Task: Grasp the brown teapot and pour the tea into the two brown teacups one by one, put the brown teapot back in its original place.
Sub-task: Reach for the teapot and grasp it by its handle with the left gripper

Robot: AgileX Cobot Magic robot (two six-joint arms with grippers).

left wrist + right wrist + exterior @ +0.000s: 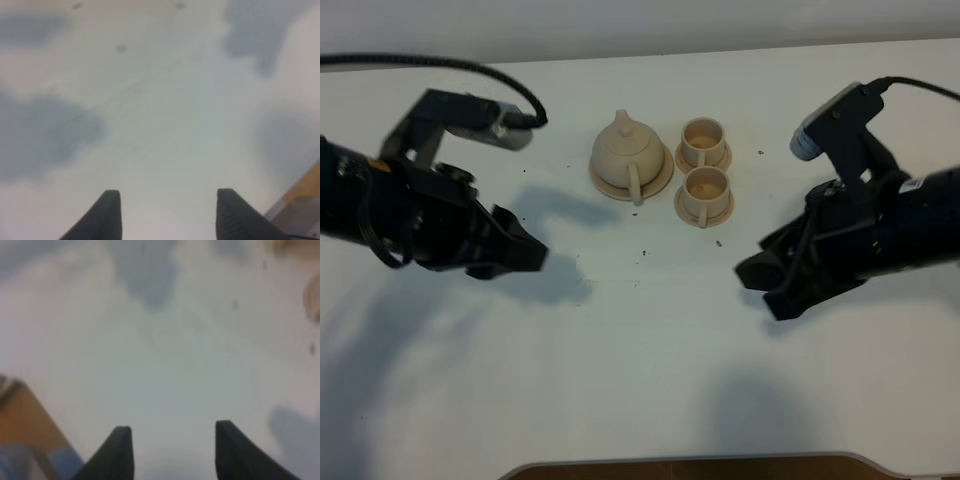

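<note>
On its saucer (665,172) the brown teapot (625,150) sits handle toward us, seemingly for grasping, while our left gripper (525,255) and right gripper (755,272) hover spread, empty.

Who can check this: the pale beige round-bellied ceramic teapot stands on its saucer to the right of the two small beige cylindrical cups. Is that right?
No. The exterior high view shows the pale beige ceramic teapot on its saucer to the left of the two beige cylindrical cups.
</note>
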